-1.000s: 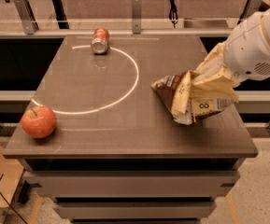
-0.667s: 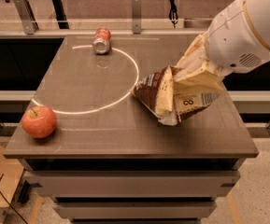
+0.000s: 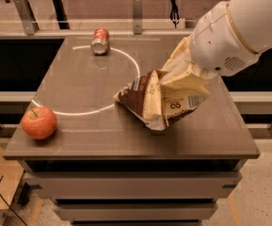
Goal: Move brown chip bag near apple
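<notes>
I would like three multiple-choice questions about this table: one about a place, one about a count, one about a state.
1. Where is the apple?
A. table's front left corner
B. back right corner
C. on the floor
2. How many cans?
A. one
B. two
C. three
3. The bag is:
A. flat, alone
B. bunched up at the gripper
C. off the table
Key: 1 A: it sits at the near left edge. 2 A: one red can, at the back. 3 B: the gripper is at its top, right of centre.
</notes>
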Tool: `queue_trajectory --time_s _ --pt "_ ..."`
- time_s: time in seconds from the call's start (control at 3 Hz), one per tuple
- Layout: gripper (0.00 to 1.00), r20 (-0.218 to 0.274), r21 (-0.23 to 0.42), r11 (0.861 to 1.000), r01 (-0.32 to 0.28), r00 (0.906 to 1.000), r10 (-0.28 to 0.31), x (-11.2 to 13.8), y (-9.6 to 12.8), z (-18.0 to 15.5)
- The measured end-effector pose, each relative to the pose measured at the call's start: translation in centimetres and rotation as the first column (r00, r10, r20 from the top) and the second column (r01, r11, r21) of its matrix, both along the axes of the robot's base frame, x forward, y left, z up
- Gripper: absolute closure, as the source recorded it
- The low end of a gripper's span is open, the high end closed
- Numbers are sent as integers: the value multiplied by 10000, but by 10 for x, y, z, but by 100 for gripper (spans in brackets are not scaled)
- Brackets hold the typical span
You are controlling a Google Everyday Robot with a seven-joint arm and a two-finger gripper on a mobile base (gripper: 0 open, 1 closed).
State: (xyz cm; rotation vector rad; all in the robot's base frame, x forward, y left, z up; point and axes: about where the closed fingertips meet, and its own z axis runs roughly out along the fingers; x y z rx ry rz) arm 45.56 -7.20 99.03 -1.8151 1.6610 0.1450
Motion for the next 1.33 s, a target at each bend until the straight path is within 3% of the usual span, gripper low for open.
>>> queue_trajectory --time_s 0.33,1.0,1.33 --pt "100 -117 750 9953 -613 9980 624 -2 40 -6" --pt "100 -704 2335 9594 -1584 9813 1792 -4 125 -30" --pt "81 -1095 2553 9508 -1753 9719 2086 -4 152 -50"
